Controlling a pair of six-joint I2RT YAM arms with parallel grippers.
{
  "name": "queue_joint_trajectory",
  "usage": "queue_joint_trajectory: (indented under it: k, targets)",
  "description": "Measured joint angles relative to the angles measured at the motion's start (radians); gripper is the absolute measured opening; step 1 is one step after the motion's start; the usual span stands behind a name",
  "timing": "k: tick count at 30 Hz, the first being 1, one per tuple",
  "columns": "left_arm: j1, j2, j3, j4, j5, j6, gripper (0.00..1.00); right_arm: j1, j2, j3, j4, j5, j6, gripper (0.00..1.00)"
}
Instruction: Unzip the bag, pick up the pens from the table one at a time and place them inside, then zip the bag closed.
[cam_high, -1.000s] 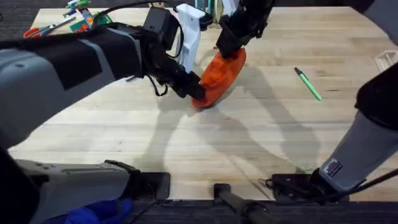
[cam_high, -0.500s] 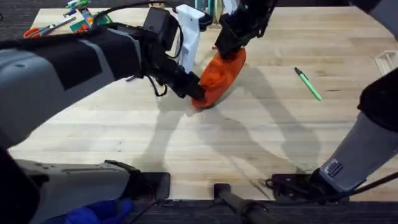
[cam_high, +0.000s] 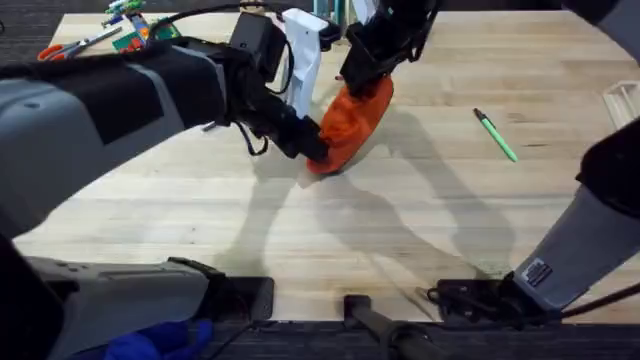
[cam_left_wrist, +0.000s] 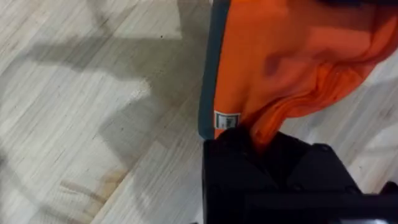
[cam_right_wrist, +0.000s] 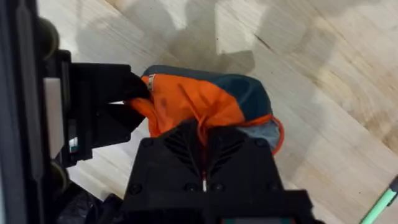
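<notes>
bag (cam_high: 352, 120): orange pouch with dark grey base, bunched, tilted, mid-desk toward the far edge
green pen (cam_high: 495, 135): lying flat, well right of the bag
desk (cam_high: 420, 230): light wood planks

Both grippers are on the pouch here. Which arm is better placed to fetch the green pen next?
Right, probably. The green pen lies on the right side of the table; the left gripper pinches the bag's near end and can steady it.
</notes>
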Motion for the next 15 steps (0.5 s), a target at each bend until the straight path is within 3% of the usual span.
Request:
queue_joint_trajectory:
  k: [15]
  targets:
    - [0.0,0.0,0.0,0.0,-0.002,0.0,0.042,0.002,0.0,0.001,-0.009,-0.001,0.0,0.032]
